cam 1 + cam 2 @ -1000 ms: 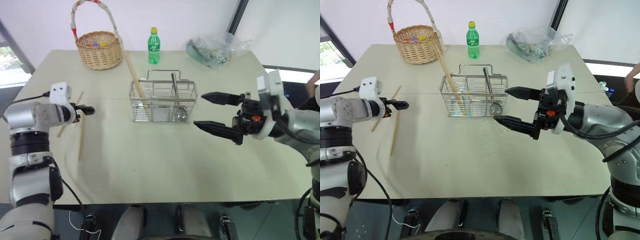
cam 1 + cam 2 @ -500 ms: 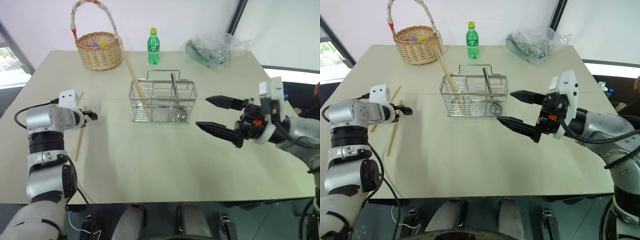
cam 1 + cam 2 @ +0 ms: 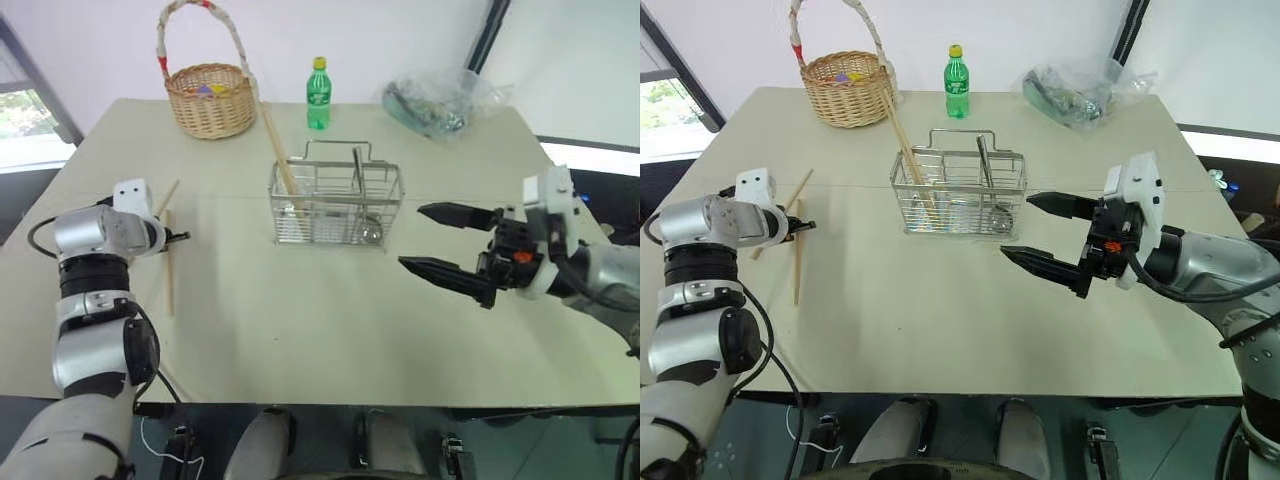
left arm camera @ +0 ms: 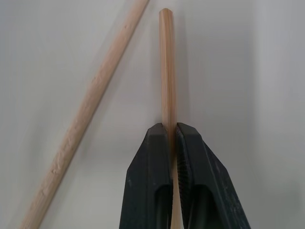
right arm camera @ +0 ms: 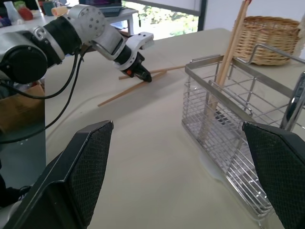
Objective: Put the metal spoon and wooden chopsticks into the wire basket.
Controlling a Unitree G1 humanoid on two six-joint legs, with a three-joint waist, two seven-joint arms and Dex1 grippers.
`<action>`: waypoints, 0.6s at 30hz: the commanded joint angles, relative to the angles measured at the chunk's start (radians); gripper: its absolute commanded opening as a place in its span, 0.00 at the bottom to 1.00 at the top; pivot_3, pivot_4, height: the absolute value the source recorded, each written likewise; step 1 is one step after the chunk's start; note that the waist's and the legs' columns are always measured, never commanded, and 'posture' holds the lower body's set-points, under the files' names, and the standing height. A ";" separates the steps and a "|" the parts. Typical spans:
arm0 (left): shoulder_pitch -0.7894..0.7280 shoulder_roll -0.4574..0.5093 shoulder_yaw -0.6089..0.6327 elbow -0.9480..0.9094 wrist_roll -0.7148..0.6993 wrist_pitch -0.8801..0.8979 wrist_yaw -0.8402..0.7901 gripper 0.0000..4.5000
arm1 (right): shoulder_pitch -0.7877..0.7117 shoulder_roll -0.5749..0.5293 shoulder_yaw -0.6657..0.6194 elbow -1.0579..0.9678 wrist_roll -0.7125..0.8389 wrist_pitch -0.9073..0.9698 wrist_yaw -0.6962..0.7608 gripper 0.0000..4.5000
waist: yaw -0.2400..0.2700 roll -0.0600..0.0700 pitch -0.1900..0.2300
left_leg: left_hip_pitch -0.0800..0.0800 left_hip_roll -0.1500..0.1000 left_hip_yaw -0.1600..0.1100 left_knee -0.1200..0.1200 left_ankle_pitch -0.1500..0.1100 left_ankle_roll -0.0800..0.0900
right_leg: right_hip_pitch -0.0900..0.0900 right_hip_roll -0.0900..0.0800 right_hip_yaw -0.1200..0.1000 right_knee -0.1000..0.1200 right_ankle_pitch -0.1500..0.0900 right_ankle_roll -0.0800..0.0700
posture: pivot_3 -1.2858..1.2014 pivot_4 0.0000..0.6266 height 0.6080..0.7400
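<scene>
- The left gripper has its jaws closed on one wooden chopstick that lies on the table.
- A second chopstick lies just beside it.
- The wire basket stands mid-table with two chopsticks leaning in it and the metal spoon upright.
- The right gripper hovers beside the basket, jaws wide and empty.

You have light-brown wooden chopsticks, a silver wire basket, a green bottle, a tan wicker basket and a cream table.
</scene>
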 commanded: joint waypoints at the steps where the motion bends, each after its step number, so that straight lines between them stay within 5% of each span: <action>1: -0.018 -0.003 0.001 0.024 0.004 0.003 -0.008 0.01 | 0.009 -0.015 -0.031 -0.037 0.016 -0.022 0.012 1.00 | 0.001 0.000 0.000 | 0.000 0.000 0.000 0.000 0.000 0.000 | 0.000 0.000 0.000 0.000 0.000 0.000 | 0.52 0.24 0.50; 10: -0.087 0.006 0.018 -0.094 -0.019 -0.323 -0.108 0.01 | 0.038 -0.057 -0.050 -0.019 0.011 -0.022 0.066 1.00 | 0.000 -0.004 0.001 | -0.002 0.001 0.000 0.000 0.000 0.000 | -0.002 0.000 -0.001 0.000 0.000 0.000 | 0.52 0.24 0.50; 18: -0.259 -0.039 0.169 -0.315 -0.318 -0.496 -0.324 0.01 | 0.042 -0.069 -0.064 -0.005 -0.002 -0.029 0.080 1.00 | -0.001 -0.005 0.001 | -0.012 0.000 0.000 0.003 0.001 -0.001 | -0.008 -0.001 -0.002 -0.002 0.001 0.001 | 0.52 0.24 0.50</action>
